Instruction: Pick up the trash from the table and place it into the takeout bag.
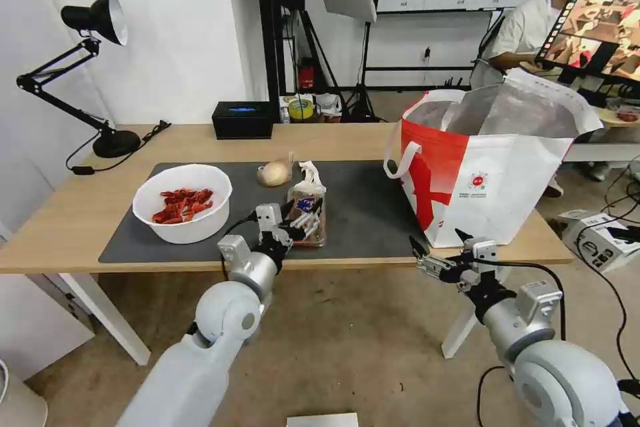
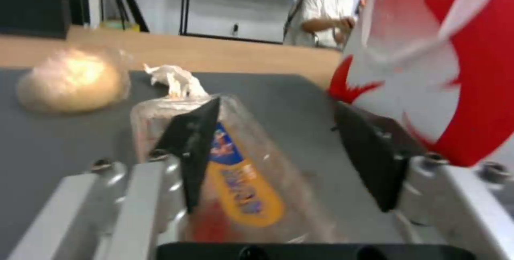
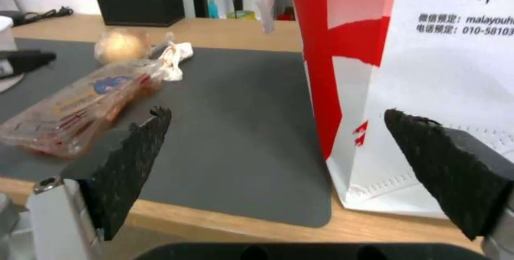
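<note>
Left end effector: released, jaws spread about the clear tray on the surface | right end effector: released, parked beside the takeout bag | risk: thin tray may be crushed or slip when clamped, spilling red bits.

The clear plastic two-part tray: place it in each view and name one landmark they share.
Head view: clear plastic two-part tray lies on the dark grey mat, just ahead of the open left claw.
Left wrist view: tray lies between the claw's fingers.
Right wrist view: tray lies off to one side on the mat.
Shared landmark: the white tissue wad at the tray's far end.
</note>
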